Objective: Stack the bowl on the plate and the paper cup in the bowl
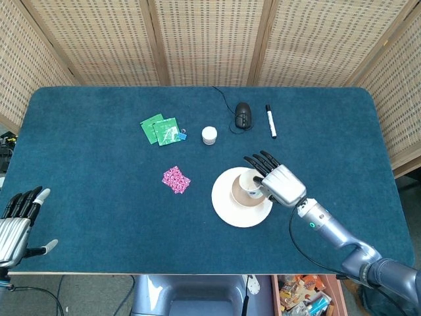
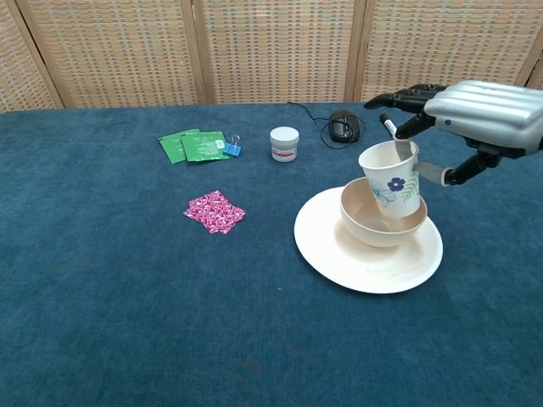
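- Blue felt-ish table (image 1: 99, 197) fills the head view, and your plate (image 1: 223, 205) sits a bit toward 5 o'clock of the middle, with the bowl (image 1: 238, 195) already on it.
- Your right hand (image 1: 275, 182) is over the bowl's 3 o'clock side, pinching the paper cup (image 1: 250, 184) at its rim; from up here the cup's mouth shows inside the bowl's outline.
- Your left hand (image 1: 18, 220) is way off at 8 o'clock by the table edge, fingers apart, holding nothing.
- Around the plate from this view: pink patterned packet (image 1: 176, 179) at 9 o'clock, small white jar (image 1: 209, 135) at 11, computer mouse (image 1: 243, 115) at 12 with its cable running back, and a marker (image 1: 270, 120) at 1. Green packets (image 1: 160, 130) with a blue binder clip (image 1: 181, 135) just beside them sit further out at 10.
- Chest view now: your right hand (image 2: 475, 119) comes in from 3 o'clock, thumb and a finger on the paper cup (image 2: 391, 180) rim, the rest of the fingers stretched out past it.
- Cup is tilted, blue flower print facing the camera, and its lower part is down inside the bowl (image 2: 382, 216). Can't tell whether the bottom is touching the bowl.
- Bowl stands upright on the plate (image 2: 368, 251), a bit toward the plate's 12 o'clock side.
- Left hand doesn't show in this one.
- Woven screen panels (image 2: 271, 51) run behind the table.
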You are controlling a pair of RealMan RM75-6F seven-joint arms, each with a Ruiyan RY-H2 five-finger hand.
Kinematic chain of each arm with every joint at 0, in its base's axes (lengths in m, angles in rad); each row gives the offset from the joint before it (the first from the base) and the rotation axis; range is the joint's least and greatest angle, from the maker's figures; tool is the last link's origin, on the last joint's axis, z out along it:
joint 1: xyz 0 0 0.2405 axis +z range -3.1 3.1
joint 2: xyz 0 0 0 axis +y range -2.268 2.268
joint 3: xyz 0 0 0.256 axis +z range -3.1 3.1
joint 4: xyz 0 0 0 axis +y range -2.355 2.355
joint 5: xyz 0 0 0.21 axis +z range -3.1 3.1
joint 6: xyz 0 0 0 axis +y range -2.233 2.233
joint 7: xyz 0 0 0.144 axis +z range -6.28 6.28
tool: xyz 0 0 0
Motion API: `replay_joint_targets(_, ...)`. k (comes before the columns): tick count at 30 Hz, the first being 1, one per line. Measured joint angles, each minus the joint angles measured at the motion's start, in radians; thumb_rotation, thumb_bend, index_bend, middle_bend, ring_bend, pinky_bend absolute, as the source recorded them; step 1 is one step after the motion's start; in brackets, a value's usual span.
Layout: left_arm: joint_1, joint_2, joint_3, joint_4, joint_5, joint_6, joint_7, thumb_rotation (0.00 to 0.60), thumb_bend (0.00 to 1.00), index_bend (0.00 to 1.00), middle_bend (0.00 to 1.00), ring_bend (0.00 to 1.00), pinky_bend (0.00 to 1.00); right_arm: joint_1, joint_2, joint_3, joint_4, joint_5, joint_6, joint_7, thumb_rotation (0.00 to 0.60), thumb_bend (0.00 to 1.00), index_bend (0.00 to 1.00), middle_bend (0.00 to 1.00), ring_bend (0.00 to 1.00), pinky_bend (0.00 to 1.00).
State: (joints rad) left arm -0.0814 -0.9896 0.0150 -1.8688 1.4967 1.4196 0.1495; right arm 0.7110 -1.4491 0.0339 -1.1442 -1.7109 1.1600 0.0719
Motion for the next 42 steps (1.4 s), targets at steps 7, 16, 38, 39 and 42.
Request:
replay_joint_targets(7,-0.002,-0.005,0.002,0.000,-0.001,-0.005,0.010,0.600,0.00,0.00,0.00,0.00,0.00,-0.003,-0.039,0.004,0.040,0.020,-0.001,-0.008,0.600,0.57,0.64,0.00,0.00,0.03)
replay_joint_targets(16,-0.003,-0.005,0.001,0.001,-0.005,-0.006,0.010,0.600,0.00,0.00,0.00,0.00,0.00,-0.013,-0.086,0.003,0.094,0.058,-0.017,0.007,0.600,0.57,0.58,0.00,0.00,0.03)
replay_joint_targets(38,-0.004,-0.012,0.005,-0.001,0.001,-0.006,0.025,0.600,0.00,0.00,0.00,0.00,0.00,-0.054,-0.012,-0.091,-0.012,-0.011,-0.006,-0.109,0.600,0.57,0.22,0.00,0.00,0.03)
replay_joint_targets(39,-0.004,-0.012,0.005,-0.001,0.000,-0.006,0.026,0.600,0.00,0.00,0.00,0.00,0.00,-0.055,-0.011,-0.093,-0.016,-0.016,0.001,-0.115,0.600,0.57,0.20,0.00,0.00,0.03)
replay_joint_targets(42,-0.003,-0.012,0.005,-0.002,0.001,-0.004,0.027,0.600,0.00,0.00,0.00,0.00,0.00,-0.059,-0.007,-0.094,-0.027,-0.027,0.014,-0.141,0.600,0.57,0.17,0.00,0.00,0.03)
